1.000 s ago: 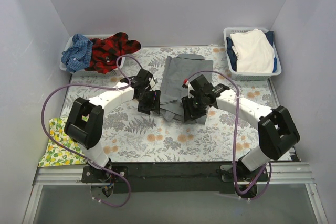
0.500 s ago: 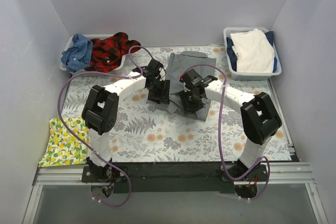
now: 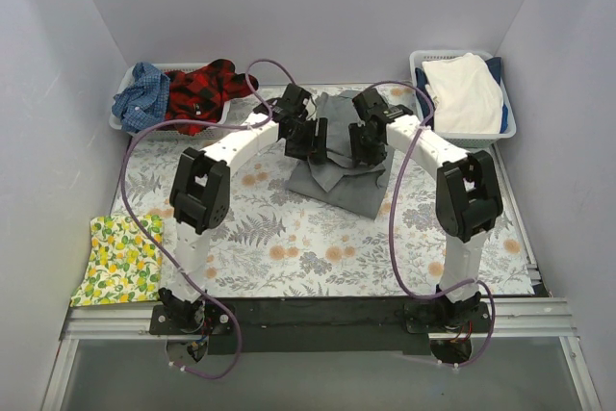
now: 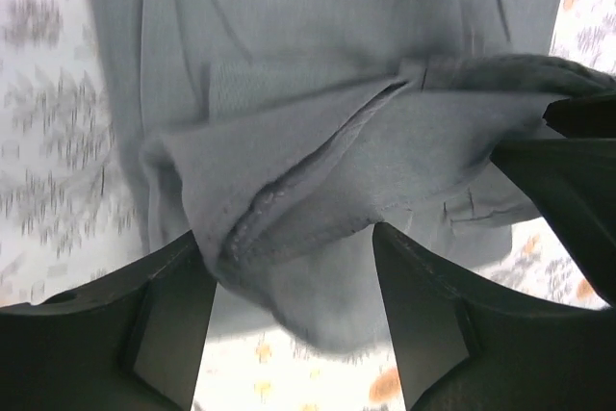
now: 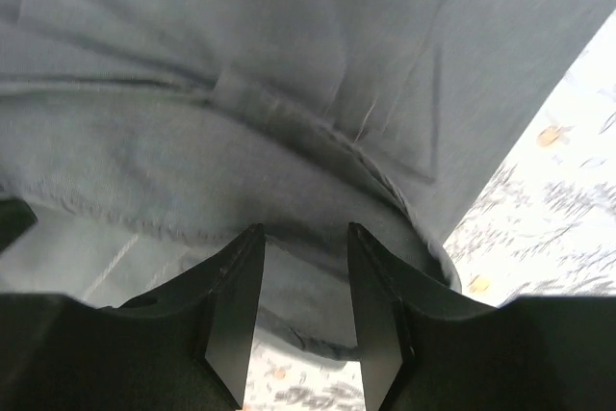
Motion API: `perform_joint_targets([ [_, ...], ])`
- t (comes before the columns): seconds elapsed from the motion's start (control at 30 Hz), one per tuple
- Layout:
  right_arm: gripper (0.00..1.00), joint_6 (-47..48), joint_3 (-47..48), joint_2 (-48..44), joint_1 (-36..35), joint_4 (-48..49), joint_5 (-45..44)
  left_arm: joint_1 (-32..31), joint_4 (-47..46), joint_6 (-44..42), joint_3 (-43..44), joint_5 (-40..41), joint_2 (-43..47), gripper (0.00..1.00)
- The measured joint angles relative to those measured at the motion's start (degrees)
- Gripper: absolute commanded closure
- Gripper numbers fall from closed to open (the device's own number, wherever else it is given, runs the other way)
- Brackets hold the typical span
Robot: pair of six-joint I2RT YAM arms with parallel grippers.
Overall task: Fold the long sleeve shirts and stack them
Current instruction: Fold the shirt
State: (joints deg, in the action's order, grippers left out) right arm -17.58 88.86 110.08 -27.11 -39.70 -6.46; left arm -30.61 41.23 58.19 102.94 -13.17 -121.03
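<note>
A grey shirt (image 3: 339,180) was pictured at the far middle of the desk (image 3: 289,247), with both arms reached over it. The left end effector (image 3: 312,143) was part open above a bunched fold of the shirt, raised off the layer beneath, with no cloth gripped between its fingers (image 4: 173,324). Just beside it, the right end effector (image 3: 364,146) was likewise part open above a fold of the same shirt, its fingers (image 5: 236,305) set narrowly apart with no cloth between them. A plaid shirt (image 3: 202,89) and a blue checked shirt (image 3: 142,95) were heaped in the left basket (image 3: 117,125) at the far left corner. A white cloth (image 3: 464,93) was held in the right basket (image 3: 462,139). A lemon cloth (image 3: 120,259) was draped at the desk's near left edge.
</note>
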Motion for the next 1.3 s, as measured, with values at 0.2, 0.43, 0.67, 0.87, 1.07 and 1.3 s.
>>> perform_joint_targets([
  [0.2, 0.52, 0.24, 11.1, 7.52, 4.31, -0.7, -2.38, -0.04, -0.79, 1.36, 14.67, -0.11, -11.21, 0.38],
  [0.43, 0.52, 0.63, 16.7, 7.69, 8.02, -0.55, -5.05, 0.07, -5.64, 5.31, 21.35, 4.72, -13.31, 0.26],
  [0.67, 0.52, 2.43, 6.29, -0.26, 6.78, -0.28, -4.09, 0.74, -12.74, 6.69, 9.51, 10.99, -1.57, 0.21],
  [0.87, 0.55, 5.14, -11.98, -6.64, 3.54, 1.03, 1.11, 3.21, -13.73, 7.08, -2.1, 11.1, 9.55, 0.21],
  [1.07, 0.6, 6.54, -19.43, -5.97, 1.51, 1.95, 6.99, 4.98, -11.96, 7.91, -13.33, 10.23, 13.4, 0.2],
  [1.3, 0.61, 8.9, -19.12, -4.09, -1.88, 3.98, 11.28, 6.4, -7.69, 10.08, -26.6, 7.76, 16.31, 0.18],
])
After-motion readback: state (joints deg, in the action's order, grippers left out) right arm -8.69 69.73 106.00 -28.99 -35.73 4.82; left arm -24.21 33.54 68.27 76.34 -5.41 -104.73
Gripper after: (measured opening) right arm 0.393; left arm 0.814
